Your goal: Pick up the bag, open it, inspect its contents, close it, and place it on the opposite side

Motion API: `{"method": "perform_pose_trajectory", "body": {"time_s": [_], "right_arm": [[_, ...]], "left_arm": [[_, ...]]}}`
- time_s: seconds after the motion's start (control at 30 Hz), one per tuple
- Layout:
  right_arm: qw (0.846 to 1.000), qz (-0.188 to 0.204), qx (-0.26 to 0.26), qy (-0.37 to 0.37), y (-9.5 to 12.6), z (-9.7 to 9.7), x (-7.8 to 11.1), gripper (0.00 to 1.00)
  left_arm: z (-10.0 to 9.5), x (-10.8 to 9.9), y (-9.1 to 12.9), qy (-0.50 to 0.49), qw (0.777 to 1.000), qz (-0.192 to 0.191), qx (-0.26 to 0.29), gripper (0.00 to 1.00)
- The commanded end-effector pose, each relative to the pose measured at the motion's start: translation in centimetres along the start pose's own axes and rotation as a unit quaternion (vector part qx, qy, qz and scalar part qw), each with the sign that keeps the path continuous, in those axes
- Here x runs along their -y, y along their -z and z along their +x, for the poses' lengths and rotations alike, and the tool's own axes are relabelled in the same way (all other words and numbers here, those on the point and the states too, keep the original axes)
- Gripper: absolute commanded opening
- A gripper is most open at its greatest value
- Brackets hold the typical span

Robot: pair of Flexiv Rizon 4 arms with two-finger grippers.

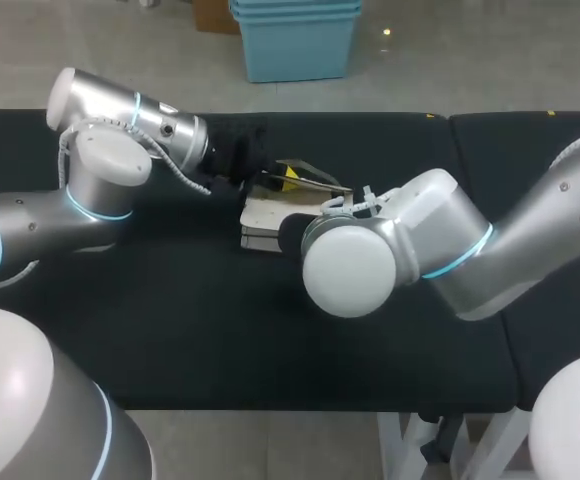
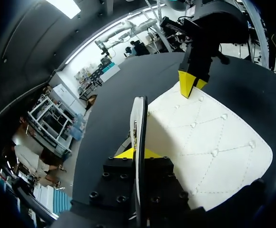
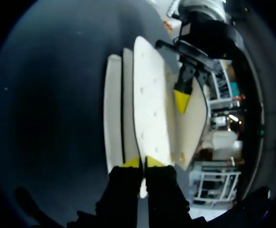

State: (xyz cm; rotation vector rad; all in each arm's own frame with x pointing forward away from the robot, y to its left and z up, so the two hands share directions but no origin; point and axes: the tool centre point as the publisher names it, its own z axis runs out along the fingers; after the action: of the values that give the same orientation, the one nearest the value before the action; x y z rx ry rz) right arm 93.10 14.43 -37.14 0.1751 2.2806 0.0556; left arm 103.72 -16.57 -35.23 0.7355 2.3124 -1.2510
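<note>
Pinching the white bag [image 1: 265, 212] mid-bench: left pincer [image 2: 139, 153] and right pincer [image 3: 142, 162] each clamp an edge; contents hidden.

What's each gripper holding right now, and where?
Both hold the white quilted bag: the left gripper pinches one thin upright panel edge, the right gripper another panel's edge.

Cream bag [image 2: 214, 142] showing smooth, quilted, softly matt, and the black table [image 1: 220, 330] looks dull, cloth-like.
</note>
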Motion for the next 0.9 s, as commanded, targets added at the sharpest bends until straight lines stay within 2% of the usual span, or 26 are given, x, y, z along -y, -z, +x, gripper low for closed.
{"method": "perform_pose_trajectory", "body": {"time_s": [0.03, 0.1, 0.13, 0.2, 0.23, 0.27, 0.3, 0.33, 0.37, 0.4, 0.47, 0.5, 0.73, 0.8, 0.83, 0.87, 0.9], "right_arm": [[1.0, 0.001, 0.003, -0.001, -0.1, 0.2, -0.1, 0.0], [1.0, 0.001, 0.003, -0.001, -0.1, 0.2, -0.1, 0.0], [1.0, 0.001, 0.003, -0.001, -0.1, 0.2, -0.1, 0.0], [1.0, 0.001, 0.003, -0.001, -0.1, 0.2, -0.1, 0.0], [1.0, 0.001, 0.003, -0.001, -0.1, 0.2, -0.1, 0.0], [1.0, 0.001, 0.003, -0.001, -0.1, 0.2, -0.1, 0.0], [1.0, 0.001, 0.003, -0.001, -0.1, 0.2, -0.1, 0.0], [1.0, 0.001, 0.003, -0.001, -0.1, 0.2, -0.1, 0.0], [1.0, 0.001, 0.003, -0.001, -0.1, 0.2, -0.1, 0.0], [1.0, 0.001, 0.003, -0.001, -0.1, 0.2, -0.1, 0.0], [1.0, 0.001, 0.003, -0.001, -0.1, 0.2, -0.1, 0.0], [1.0, 0.001, 0.003, -0.001, -0.1, 0.2, -0.1, 0.0], [1.0, 0.001, 0.003, -0.001, -0.1, 0.2, -0.1, 0.0], [1.0, 0.001, 0.003, -0.001, -0.1, 0.2, -0.1, 0.0], [1.0, 0.001, 0.003, -0.001, -0.1, 0.2, -0.1, 0.0], [1.0, 0.001, 0.003, -0.001, -0.1, 0.2, -0.1, 0.0], [1.0, 0.001, 0.003, -0.001, -0.1, 0.2, -0.1, 0.0]], "left_arm": [[1.4, -0.2, 0.1, -0.012, 1.0, -0.004, 0.013, 0.0], [1.5, -0.3, 0.2, -0.012, 1.0, -0.006, 0.013, 0.0], [1.5, -0.4, 0.2, -0.011, 1.0, -0.007, 0.014, 0.05], [1.1, -0.4, 0.5, -0.002, 1.0, -0.002, 0.018, 0.33], [0.9, -0.3, 0.8, 0.004, 1.0, 0.0, 0.023, 0.4], [0.7, -0.2, 1.0, 0.011, 1.0, 0.003, 0.028, 0.69], [0.4, 0.0, 1.3, 0.013, 0.999, 0.01, 0.029, 0.81], [0.2, 0.1, 1.6, 0.016, 0.999, 0.011, 0.032, 0.82], [0.0, 0.3, 1.9, 0.018, 0.999, 0.013, 0.036, 0.81], [-0.2, 0.4, 2.3, 0.017, 0.999, 0.018, 0.038, 0.75], [-0.5, 0.7, 2.8, 0.013, 0.999, 0.018, 0.043, 0.53], [-0.6, 0.8, 2.9, 0.01, 0.999, 0.018, 0.044, 0.47], [-1.1, 1.0, 2.9, 0.0, 0.999, 0.008, 0.044, 0.35], [-1.2, 0.9, 2.8, -0.003, 0.999, 0.005, 0.045, 0.27], [-1.2, 0.9, 2.8, -0.003, 0.999, 0.004, 0.045, 0.2], [-1.2, 0.8, 2.8, -0.003, 0.999, 0.004, 0.045, 0.08], [-1.2, 0.8, 2.7, -0.005, 0.999, 0.004, 0.044, 0.0]]}}
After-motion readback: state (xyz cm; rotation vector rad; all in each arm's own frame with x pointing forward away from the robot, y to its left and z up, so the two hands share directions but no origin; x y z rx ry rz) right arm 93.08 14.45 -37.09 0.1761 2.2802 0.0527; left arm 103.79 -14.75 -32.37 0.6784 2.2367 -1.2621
